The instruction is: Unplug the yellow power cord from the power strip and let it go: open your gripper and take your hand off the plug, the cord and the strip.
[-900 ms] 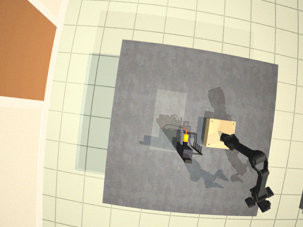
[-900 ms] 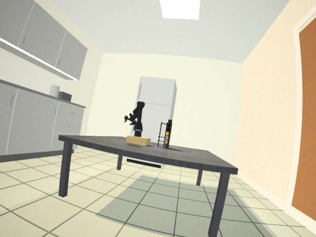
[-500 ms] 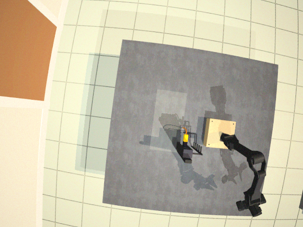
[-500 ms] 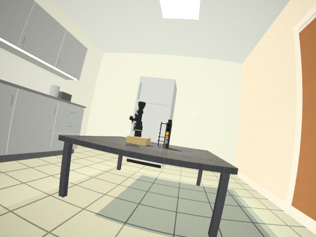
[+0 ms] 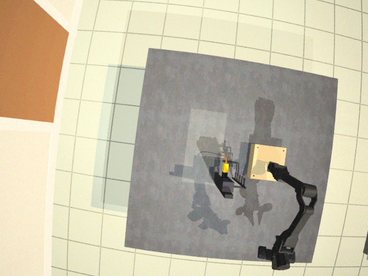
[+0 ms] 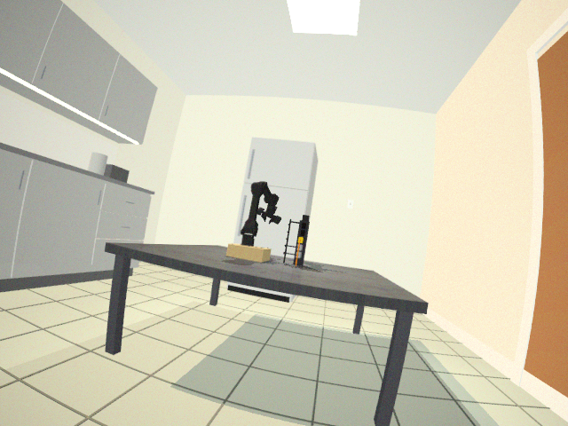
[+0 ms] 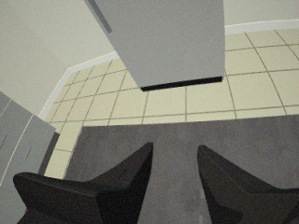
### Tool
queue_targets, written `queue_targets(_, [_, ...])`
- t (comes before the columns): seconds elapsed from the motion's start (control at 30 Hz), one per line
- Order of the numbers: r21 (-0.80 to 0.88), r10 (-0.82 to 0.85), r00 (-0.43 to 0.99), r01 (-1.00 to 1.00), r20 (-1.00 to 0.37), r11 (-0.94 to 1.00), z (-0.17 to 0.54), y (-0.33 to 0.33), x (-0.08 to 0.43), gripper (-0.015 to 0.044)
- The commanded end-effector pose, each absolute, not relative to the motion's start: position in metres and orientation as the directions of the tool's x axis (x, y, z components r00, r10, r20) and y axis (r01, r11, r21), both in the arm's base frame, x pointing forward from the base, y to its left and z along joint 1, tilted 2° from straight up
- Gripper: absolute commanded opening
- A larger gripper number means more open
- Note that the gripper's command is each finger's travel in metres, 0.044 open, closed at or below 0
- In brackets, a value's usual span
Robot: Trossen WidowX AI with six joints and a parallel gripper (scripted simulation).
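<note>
1. Stood at the room's middle: a dark grey table [image 6: 320, 280] on four square legs, taken here as the landmark.
2. Lay under and around the table: a floor [image 6: 151, 339] of pale cream tiles with dark grout lines.
3. Rose behind the table, against the far pale yellow wall [image 6: 381, 183]: a tall white refrigerator [image 6: 293, 169].
4. Ran along the wall to the table's left: grey base cabinets [image 6: 59, 215] under a countertop, with grey upper cabinets [image 6: 73, 64] and a light strip above.
5. Closed the room to the table's right: a cream wall [image 6: 481, 206] bearing a brown door [image 6: 552, 220].
6. Glowed in the ceiling above the table: a white rectangular light panel [image 6: 323, 16].
</note>
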State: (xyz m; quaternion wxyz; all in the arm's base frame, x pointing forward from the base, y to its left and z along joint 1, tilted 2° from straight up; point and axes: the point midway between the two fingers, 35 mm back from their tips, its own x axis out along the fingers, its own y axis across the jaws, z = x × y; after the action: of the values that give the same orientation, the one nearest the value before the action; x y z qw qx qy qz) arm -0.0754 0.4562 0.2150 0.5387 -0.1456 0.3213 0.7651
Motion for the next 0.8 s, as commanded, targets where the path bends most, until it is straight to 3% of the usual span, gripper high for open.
queue_targets(0.0, [0.341, 0.785, -0.265, -0.937, -0.560, -0.073, 0.228, 0.461, -0.019, 0.0160])
queue_targets(0.37, [0.364, 0.832, 0.090, -0.870, -0.547, 0.334, 0.256, 0.433, 0.146, 0.0160])
queue_targets(0.77, [0.393, 0.714, 0.459, -0.613, -0.529, 0.685, 0.286, 0.338, 0.297, 0.0160])
